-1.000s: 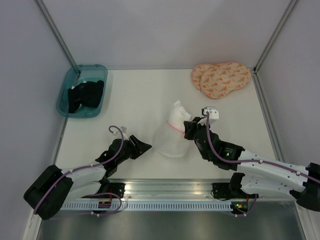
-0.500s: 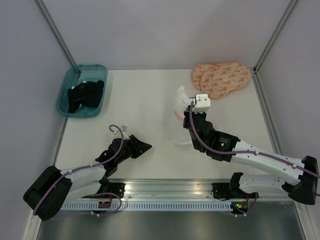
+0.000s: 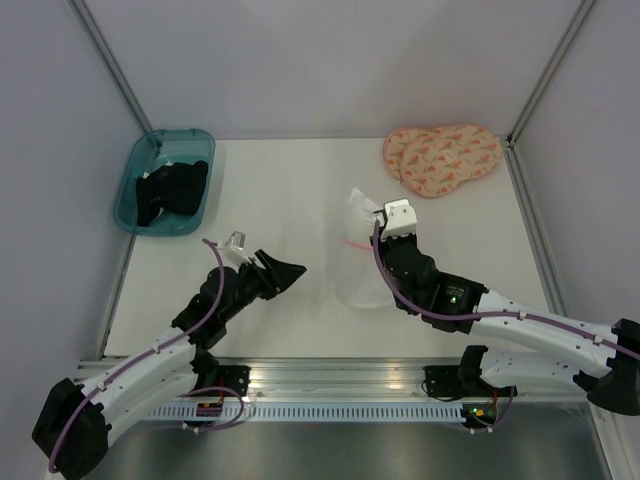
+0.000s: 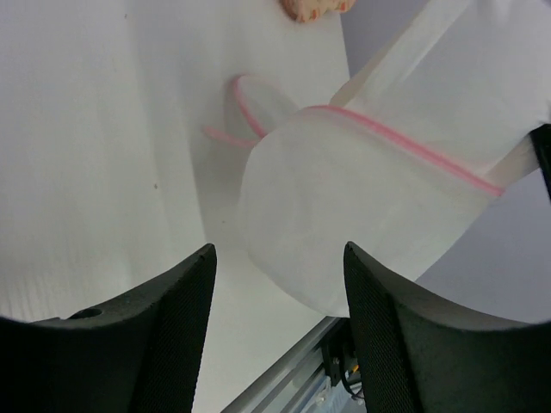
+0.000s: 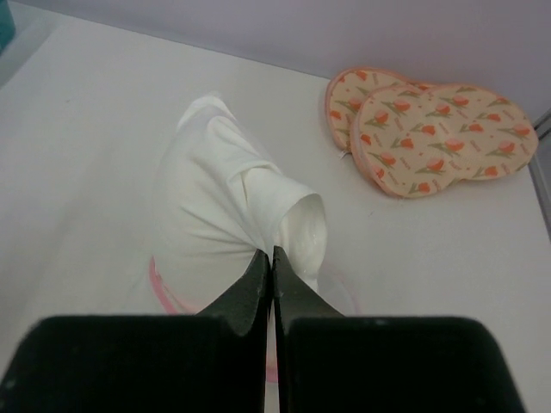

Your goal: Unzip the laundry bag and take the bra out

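Note:
My right gripper (image 3: 379,226) (image 5: 272,251) is shut on a fold of the white laundry bag, which shows in the top view (image 3: 360,205) raised above the table. The mesh laundry bag (image 3: 357,276) with pink edging hangs and trails below the gripper, its pink rim (image 5: 164,291) around the fabric's lower part. In the left wrist view the bag (image 4: 344,215) bulges ahead, with its fabric (image 4: 465,86) rising past the pink zip. My left gripper (image 3: 288,272) (image 4: 279,251) is open and empty, just left of the bag and not touching it.
A peach patterned pad (image 3: 441,158) (image 5: 430,129) lies at the back right. A teal bin (image 3: 140,160) holding black clothing (image 3: 170,190) stands at the back left. The table's metal front rail (image 3: 340,380) runs below the bag.
My right gripper has lifted the bag up and back. My left arm has risen, with its open gripper still left of the bag.

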You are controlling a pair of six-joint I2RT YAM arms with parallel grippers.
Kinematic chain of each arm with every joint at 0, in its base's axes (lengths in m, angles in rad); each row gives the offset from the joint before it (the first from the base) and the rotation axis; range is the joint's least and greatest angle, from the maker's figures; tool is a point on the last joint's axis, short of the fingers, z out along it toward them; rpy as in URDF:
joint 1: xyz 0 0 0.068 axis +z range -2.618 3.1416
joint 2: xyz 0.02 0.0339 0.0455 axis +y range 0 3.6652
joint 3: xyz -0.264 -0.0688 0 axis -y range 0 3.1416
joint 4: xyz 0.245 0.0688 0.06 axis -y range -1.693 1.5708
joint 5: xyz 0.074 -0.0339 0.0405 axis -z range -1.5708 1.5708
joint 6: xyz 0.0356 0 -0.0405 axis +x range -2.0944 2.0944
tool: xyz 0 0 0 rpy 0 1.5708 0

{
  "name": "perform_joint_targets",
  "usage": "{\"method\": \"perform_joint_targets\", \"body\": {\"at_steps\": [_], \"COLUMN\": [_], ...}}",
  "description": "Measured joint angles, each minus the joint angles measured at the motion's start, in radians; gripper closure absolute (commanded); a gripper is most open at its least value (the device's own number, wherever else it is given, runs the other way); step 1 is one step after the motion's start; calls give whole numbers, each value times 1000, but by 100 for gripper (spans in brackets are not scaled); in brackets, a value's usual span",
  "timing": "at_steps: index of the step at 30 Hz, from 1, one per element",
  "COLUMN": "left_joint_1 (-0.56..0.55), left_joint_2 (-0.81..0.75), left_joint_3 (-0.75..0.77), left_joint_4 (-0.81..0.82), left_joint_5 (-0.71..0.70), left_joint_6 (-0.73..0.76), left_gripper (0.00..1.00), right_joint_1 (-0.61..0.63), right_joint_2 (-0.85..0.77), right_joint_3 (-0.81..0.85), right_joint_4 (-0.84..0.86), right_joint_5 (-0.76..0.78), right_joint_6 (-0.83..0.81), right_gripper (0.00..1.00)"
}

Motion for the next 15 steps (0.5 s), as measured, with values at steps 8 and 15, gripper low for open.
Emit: {"method": "perform_joint_targets", "body": {"at_steps": [8, 15], "left_joint_1": [0, 0], "left_joint_2": [-36, -30], "left_joint_3": [122, 166], "left_joint_4": [-87, -130], "left_joint_5": [-25, -3], "left_joint_6": [61, 68], "left_gripper": [29, 24], "right_joint_1": [0, -5], "right_joint_2": [-93, -306], "right_joint_3": [-137, -310], "right_joint_4": [153, 298], "right_joint_5": [-69, -294], "right_joint_6": [-79, -17], "right_gripper": [100, 100]}}
